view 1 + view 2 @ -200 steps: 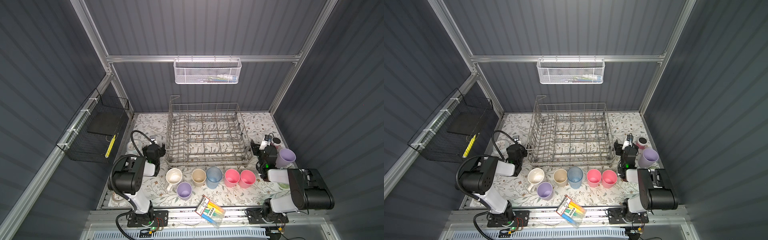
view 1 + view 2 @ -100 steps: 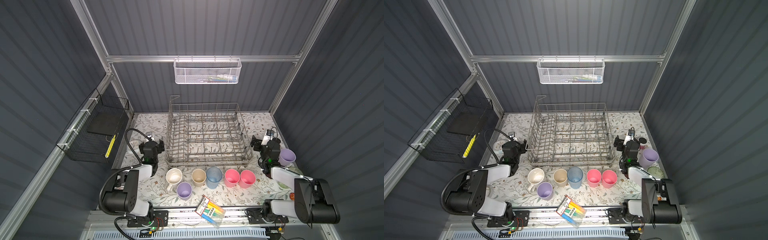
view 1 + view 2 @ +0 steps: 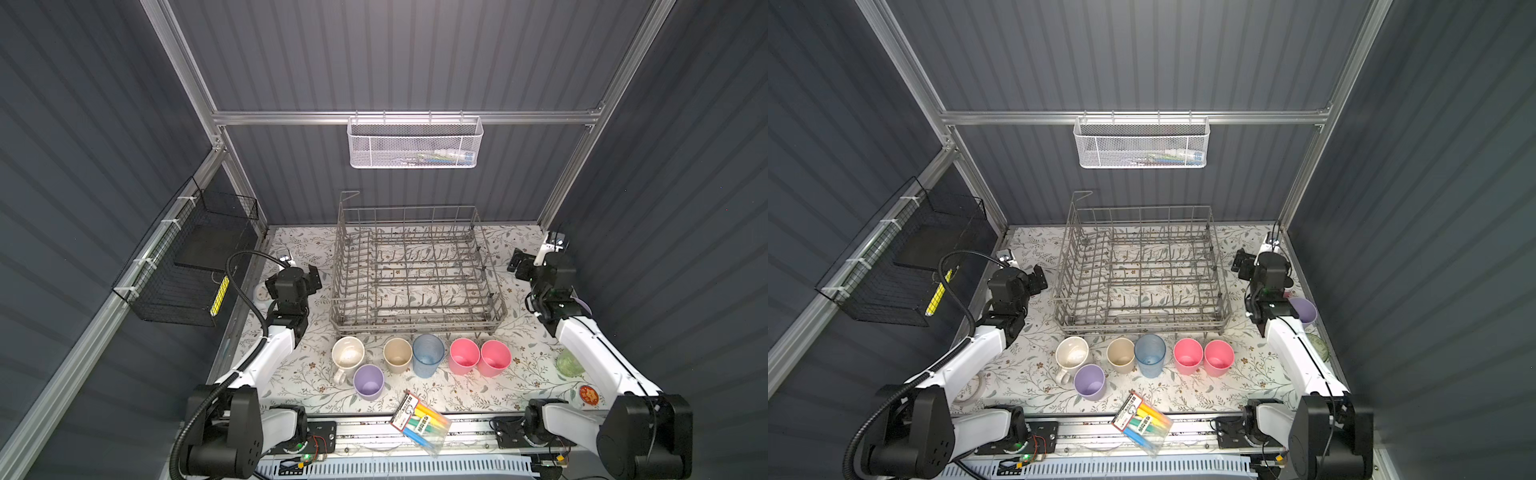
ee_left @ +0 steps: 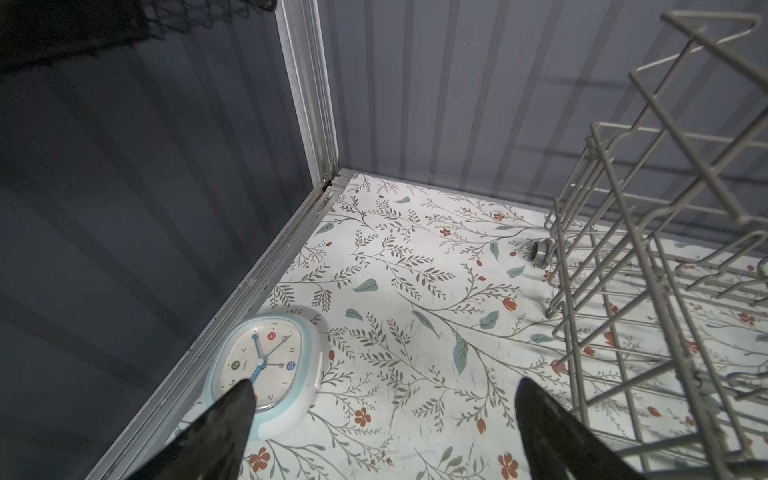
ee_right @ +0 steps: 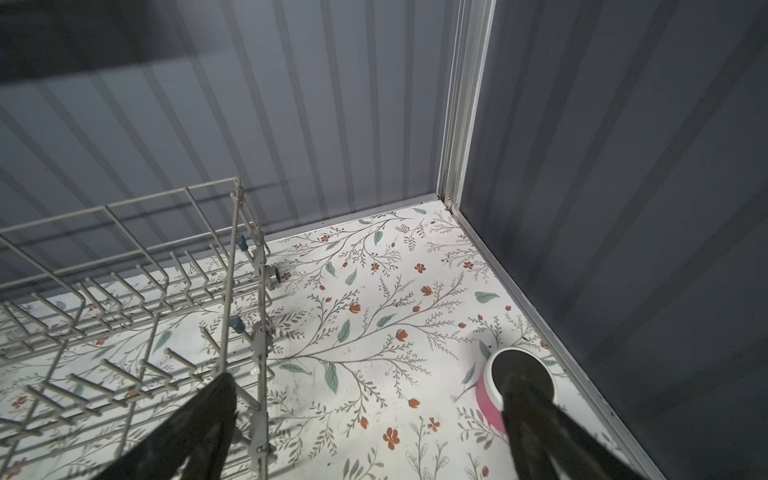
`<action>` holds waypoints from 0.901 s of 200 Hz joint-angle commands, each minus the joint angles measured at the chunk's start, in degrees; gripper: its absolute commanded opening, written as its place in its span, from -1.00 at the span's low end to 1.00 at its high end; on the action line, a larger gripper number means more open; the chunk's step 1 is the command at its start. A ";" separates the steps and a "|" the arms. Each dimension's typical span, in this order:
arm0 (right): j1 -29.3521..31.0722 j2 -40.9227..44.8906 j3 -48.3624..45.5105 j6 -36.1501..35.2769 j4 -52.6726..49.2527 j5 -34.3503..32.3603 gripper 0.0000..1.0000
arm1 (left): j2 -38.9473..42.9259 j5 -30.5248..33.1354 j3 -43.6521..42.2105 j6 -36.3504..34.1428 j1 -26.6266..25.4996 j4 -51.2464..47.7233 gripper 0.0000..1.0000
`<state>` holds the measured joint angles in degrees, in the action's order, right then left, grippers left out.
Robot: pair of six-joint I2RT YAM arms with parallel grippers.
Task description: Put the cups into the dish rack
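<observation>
Most cups stand upright in a row on the surface just before the empty dish rack, seemingly for easy picking, while the left arm and the right arm hover beside it, jaws spread wide, grasping nothing.
</observation>
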<state>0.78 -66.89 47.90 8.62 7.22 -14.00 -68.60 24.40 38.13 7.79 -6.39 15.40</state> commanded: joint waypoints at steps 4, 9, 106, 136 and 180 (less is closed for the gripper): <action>0.28 -0.97 8.06 3.68 -17.55 -3.09 0.98 | 2.81 -0.98 2.07 2.41 0.14 -5.12 0.94; 0.28 -1.04 9.49 4.00 -19.33 -3.79 0.98 | 3.09 -1.10 2.35 2.68 0.15 -5.59 0.94; -7.69 -10.26 28.88 8.14 -52.69 -6.00 0.93 | 3.71 -17.26 7.94 8.10 0.15 -11.58 0.93; -10.08 -13.29 28.49 10.05 -57.07 -4.08 0.81 | 5.39 -20.41 9.34 8.46 0.15 -12.56 0.93; -13.46 -14.05 26.45 10.37 -57.45 -4.20 0.70 | 6.98 -20.98 8.57 7.86 0.15 -12.35 0.93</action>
<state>-10.13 -81.36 75.40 17.67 -47.88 -19.42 -62.33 5.34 45.28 15.49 -6.39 3.70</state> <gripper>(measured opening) 0.873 0.967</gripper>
